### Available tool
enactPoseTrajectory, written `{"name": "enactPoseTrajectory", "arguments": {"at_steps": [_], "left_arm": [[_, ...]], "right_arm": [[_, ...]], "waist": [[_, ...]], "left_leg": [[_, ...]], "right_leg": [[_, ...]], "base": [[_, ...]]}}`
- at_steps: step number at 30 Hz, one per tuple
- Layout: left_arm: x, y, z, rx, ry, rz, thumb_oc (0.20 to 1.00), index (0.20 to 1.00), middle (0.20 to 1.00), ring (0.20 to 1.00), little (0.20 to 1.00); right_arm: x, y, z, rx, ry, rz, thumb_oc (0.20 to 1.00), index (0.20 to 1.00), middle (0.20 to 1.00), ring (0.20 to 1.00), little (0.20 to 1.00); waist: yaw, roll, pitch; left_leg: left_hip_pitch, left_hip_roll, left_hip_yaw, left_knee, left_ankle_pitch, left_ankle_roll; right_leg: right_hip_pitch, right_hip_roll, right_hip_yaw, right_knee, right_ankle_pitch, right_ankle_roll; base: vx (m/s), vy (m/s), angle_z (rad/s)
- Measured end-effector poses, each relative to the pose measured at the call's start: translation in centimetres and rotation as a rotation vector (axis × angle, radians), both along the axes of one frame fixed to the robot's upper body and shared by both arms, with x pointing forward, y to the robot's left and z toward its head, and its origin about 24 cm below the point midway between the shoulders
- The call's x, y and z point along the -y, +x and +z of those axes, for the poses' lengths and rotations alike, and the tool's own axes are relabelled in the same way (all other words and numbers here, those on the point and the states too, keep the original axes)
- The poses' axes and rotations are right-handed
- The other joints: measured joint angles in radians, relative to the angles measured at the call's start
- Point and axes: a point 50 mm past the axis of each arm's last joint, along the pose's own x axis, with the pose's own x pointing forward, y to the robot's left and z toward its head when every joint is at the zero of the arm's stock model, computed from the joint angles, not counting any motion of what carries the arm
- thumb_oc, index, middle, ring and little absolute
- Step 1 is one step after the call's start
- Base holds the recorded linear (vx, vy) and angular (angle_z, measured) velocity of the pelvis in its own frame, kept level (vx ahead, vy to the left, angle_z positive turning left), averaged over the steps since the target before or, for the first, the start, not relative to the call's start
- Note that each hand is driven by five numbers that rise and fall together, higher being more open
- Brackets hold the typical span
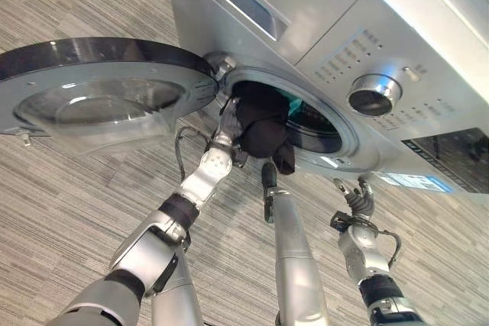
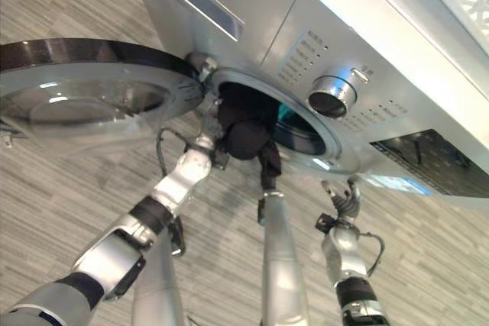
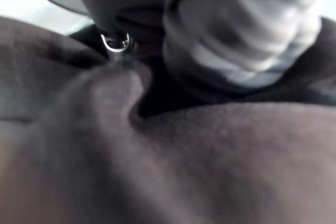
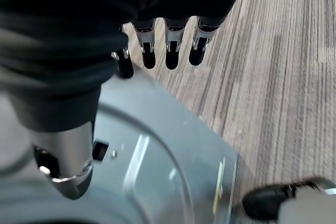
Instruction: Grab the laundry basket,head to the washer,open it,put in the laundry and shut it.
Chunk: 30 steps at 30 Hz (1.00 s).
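Dark laundry hanging lengthwise from washer mouth, left hand buried, grip unclear; right hand relaxed.

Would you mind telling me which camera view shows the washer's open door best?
The left eye view: the washer door shows nearly whole, swung open beside the drum opening, where the left hand pushes the dark laundry in. The right eye view cuts its edge; the left wrist view catches one corner.

Bright, even light; glare on the washer; left wrist view blurred.
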Motion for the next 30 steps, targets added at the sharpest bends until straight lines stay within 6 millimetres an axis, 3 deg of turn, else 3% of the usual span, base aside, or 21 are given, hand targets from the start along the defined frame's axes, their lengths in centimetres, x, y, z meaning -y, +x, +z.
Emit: {"name": "enactPoseTrajectory", "arguments": {"at_steps": [4, 9, 11, 14, 16, 17, 18, 19, 20, 23, 25, 27, 30], "left_arm": [[-0.7, 2.4, 4.0, 0.018, 0.037, 0.098, 0.200, 0.200, 0.200, 0.200, 0.200], [2.0, 2.5, 9.6, -0.064, -0.516, 0.046, 0.200, 0.200, 0.200, 0.200, 0.200], [2.6, 1.9, 9.6, -0.100, -0.781, -0.011, 0.200, 0.200, 0.200, 0.200, 0.200], [3.4, 1.1, 9.7, -0.116, -0.978, -0.071, 0.200, 0.200, 0.200, 0.200, 0.200], [3.7, 0.7, 8.9, -0.108, -1.028, -0.081, 1.000, 1.000, 1.000, 1.000, 1.000], [3.1, 1.1, 8.4, -0.105, -0.965, -0.058, 1.000, 1.000, 1.000, 1.000, 1.000], [2.5, 2.6, 7.1, -0.103, -0.489, -0.013, 1.000, 1.000, 1.000, 1.000, 1.000], [1.5, 3.3, 6.9, -0.117, -0.296, 0.025, 1.000, 1.000, 1.000, 1.000, 1.000], [-0.1, 4.0, 6.2, -0.134, 0.159, 0.107, 1.000, 1.000, 1.000, 1.000, 1.000], [-0.4, 4.1, 4.6, -0.151, 0.557, 0.139, 1.000, 1.000, 1.000, 1.000, 1.000], [0.2, 3.9, 4.0, -0.059, 1.030, 0.123, 1.000, 1.000, 1.000, 1.000, 1.000], [0.7, 3.4, 1.4, -0.041, 1.291, 0.062, 1.000, 1.000, 1.000, 1.000, 1.000], [1.4, 3.1, 0.4, -0.032, 1.393, 0.043, 1.000, 1.000, 1.000, 1.000, 1.000]], "right_arm": [[0.1, 0.4, 1.2, 0.054, -0.019, 0.015, 1.000, 1.000, 1.000, 1.000, 1.000], [0.7, 1.0, 2.5, 0.096, -0.063, 0.019, 1.000, 1.000, 1.000, 1.000, 1.000], [1.2, 0.7, 2.1, 0.073, -0.089, 0.008, 1.000, 1.000, 1.000, 1.000, 1.000], [1.7, 0.3, 1.1, 0.028, -0.087, -0.013, 1.000, 1.000, 1.000, 1.000, 1.000], [2.5, -0.9, -1.6, -0.114, -0.075, -0.046, 1.000, 1.000, 1.000, 1.000, 1.000], [3.0, -1.7, -3.1, -0.190, -0.075, -0.057, 1.000, 1.000, 1.000, 1.000, 1.000], [3.9, -2.7, -4.7, -0.300, -0.079, -0.058, 1.000, 1.000, 1.000, 1.000, 1.000], [4.5, -3.4, -5.4, -0.349, -0.078, -0.072, 1.000, 1.000, 1.000, 1.000, 1.000], [5.8, -4.5, -6.1, -0.415, -0.077, -0.091, 1.000, 1.000, 1.000, 1.000, 1.000], [7.3, -6.2, -7.2, -0.490, -0.055, -0.135, 1.000, 1.000, 1.000, 1.000, 1.000], [7.6, -7.7, -8.3, -0.549, -0.011, -0.155, 1.000, 1.000, 1.000, 1.000, 1.000], [7.2, -7.7, -8.6, -0.564, 0.021, -0.147, 1.000, 1.000, 1.000, 1.000, 1.000], [5.9, -6.4, -8.4, -0.536, 0.046, -0.087, 1.000, 1.000, 1.000, 1.000, 1.000]], "waist": [[-0.030, -0.008, -0.009], [-0.083, -0.015, -0.015], [-0.085, -0.016, -0.015], [-0.086, -0.016, -0.015], [-0.085, -0.016, -0.015], [-0.079, -0.016, -0.015], [-0.066, -0.016, -0.015], [-0.063, -0.014, -0.016], [-0.060, -0.003, -0.029], [-0.041, 0.015, -0.039], [-0.009, 0.035, -0.052], [0.009, 0.056, -0.067], [0.029, 0.059, -0.069]], "left_leg": [[-0.047, 0.031, 0.001, 0.030, -0.013, -0.010], [-0.081, 0.053, 0.001, 0.002, 0.001, -0.032], [-0.082, 0.053, -0.002, -0.026, 0.009, -0.038], [-0.081, 0.055, -0.003, -0.049, 0.018, -0.051], [-0.069, 0.060, -0.003, -0.066, 0.020, -0.055], [-0.054, 0.063, -0.004, -0.073, 0.020, -0.056], [-0.032, 0.064, -0.004, -0.073, 0.020, -0.057], [-0.020, 0.065, -0.004, -0.075, 0.019, -0.056], [-0.012, 0.069, -0.005, -0.078, 0.018, -0.053], [-0.010, 0.071, -0.004, -0.077, 0.016, -0.052], [-0.011, 0.064, -0.005, -0.081, 0.015, -0.047], [0.002, 0.062, -0.006, -0.090, 0.019, -0.054], [0.041, 0.057, -0.005, -0.115, 0.026, -0.059]], "right_leg": [[-0.053, 0.026, 0.005, 0.009, 0.003, -0.006], [-0.084, 0.050, 0.003, -0.021, 0.026, -0.009], [-0.090, 0.045, -0.001, -0.032, 0.028, -0.014], [-0.098, 0.049, -0.007, -0.032, 0.023, -0.021], [-0.096, 0.049, -0.013, -0.027, 0.020, -0.025], [-0.084, 0.048, -0.017, -0.027, 0.018, -0.029], [-0.061, 0.054, -0.025, -0.027, 0.017, -0.030], [-0.050, 0.053, -0.026, -0.030, 0.015, -0.031], [-0.041, 0.052, -0.029, -0.032, 0.008, -0.037], [-0.033, 0.049, -0.029, -0.041, 0.007, -0.035], [-0.031, 0.046, -0.029, -0.042, 0.007, -0.035], [-0.018, 0.047, -0.030, -0.051, 0.008, -0.034], [0.018, 0.036, -0.035, -0.063, 0.007, -0.035]], "base": [[0.01, -0.056, -0.17], [0.02, -0.083, -0.09], [0.02, -0.059, 0.05], [0.01, -0.031, 0.04], [0.00, 0.000, 0.00], [-0.01, 0.036, -0.03], [-0.01, 0.038, -0.05], [-0.01, 0.043, -0.03], [0.00, 0.000, 0.00], [0.00, 0.011, 0.00], [-0.01, 0.038, 0.06], [-0.01, 0.010, 0.03], [-0.01, -0.003, 0.08]]}}
